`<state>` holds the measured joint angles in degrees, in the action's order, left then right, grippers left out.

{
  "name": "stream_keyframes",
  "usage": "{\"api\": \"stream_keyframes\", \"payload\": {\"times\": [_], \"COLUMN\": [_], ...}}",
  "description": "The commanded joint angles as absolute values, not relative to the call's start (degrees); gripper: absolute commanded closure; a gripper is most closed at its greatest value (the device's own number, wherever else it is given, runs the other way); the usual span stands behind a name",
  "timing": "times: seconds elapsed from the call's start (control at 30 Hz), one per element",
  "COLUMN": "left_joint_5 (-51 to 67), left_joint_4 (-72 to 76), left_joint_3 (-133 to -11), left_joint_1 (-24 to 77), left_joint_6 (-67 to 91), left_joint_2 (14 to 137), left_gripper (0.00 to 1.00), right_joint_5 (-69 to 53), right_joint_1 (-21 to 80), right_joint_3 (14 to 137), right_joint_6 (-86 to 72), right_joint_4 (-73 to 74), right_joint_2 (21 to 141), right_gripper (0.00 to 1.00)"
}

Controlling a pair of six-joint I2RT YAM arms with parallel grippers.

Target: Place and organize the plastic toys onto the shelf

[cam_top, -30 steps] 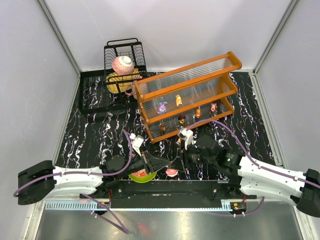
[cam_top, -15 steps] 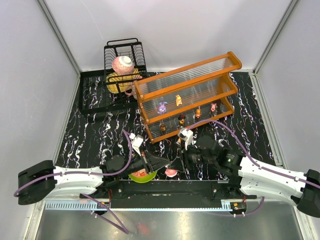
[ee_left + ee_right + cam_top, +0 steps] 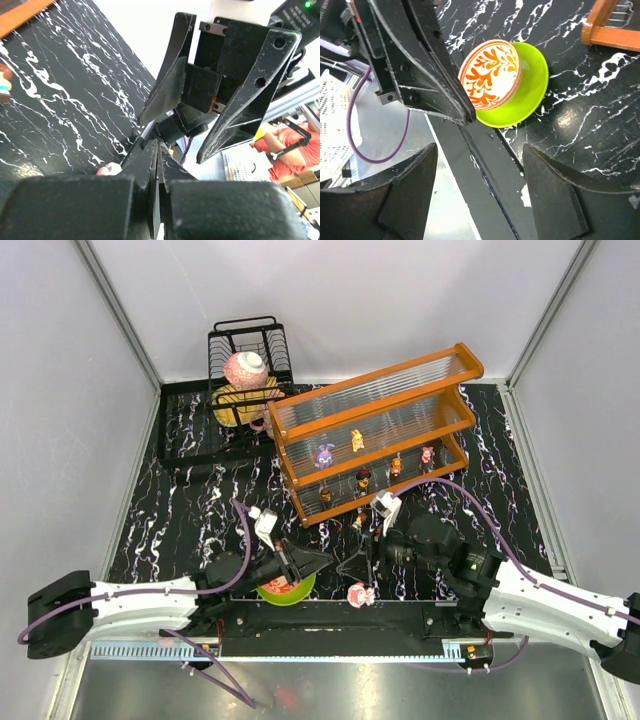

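Black marbled table (image 3: 180, 520) holds a bowl (image 3: 535, 85) by the pressed-together left end effector (image 3: 157, 146); right end effector (image 3: 480, 150) spread.

- left arm (image 3: 150, 592): white links, stretched low from the left base toward centre.
- left gripper (image 3: 312, 562): jaws pressed flat together, empty.
- right arm (image 3: 540, 600): reaches in from the right base, elbow raised.
- right gripper (image 3: 480, 200): jaws spread wide, empty, close to the left gripper's tip.
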<state>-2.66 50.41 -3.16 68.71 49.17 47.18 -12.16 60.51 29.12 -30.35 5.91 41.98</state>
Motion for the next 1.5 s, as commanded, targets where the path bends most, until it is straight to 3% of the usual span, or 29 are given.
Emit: {"api": "stream_keyframes", "payload": {"times": [0.0,0.07,0.13,0.33,0.7,0.77,0.8,1.17,1.47], "left_joint_5": [-7.82,-9.39,-10.37,-11.16,-5.45,-5.01,-4.92,-6.06,-6.15], "left_joint_4": [43.62,35.54,27.65,14.87,22.85,22.85,22.76,22.32,22.94], "left_joint_3": [-3.69,-5.00,-7.46,-13.79,-15.29,-15.82,-15.99,-15.29,-14.77], "left_joint_1": [68.29,68.20,68.20,68.29,68.29,68.29,68.29,68.29,68.29], "left_joint_6": [47.91,46.94,44.92,40.61,42.28,41.93,41.66,41.75,42.36], "left_joint_2": [43.34,41.23,39.65,41.56,51.06,51.42,51.50,49.75,49.75], "left_gripper": [1.00,1.00,0.82,0.52,0.38,0.23,0.20,0.14,0.14], "right_joint_5": [-5.64,-0.72,4.98,11.07,1.94,0.18,0.18,-9.66,-11.07], "right_joint_1": [60.73,60.73,60.73,60.73,60.73,60.73,60.73,60.82,60.73], "right_joint_3": [28.83,29.09,29.79,30.06,31.46,31.46,31.46,29.36,26.99], "right_joint_6": [-32.78,-35.40,-37.87,-46.66,-48.25,-47.64,-47.29,-45.88,-47.64], "right_joint_4": [8.78,12.89,15.98,23.11,28.39,28.30,28.04,22.76,21.54], "right_joint_2": [41.48,42.71,44.46,47.45,55.72,57.74,58.44,62.22,60.21], "right_gripper": [0.26,0.26,0.25,0.27,0.39,0.39,0.40,0.53,0.39]}}
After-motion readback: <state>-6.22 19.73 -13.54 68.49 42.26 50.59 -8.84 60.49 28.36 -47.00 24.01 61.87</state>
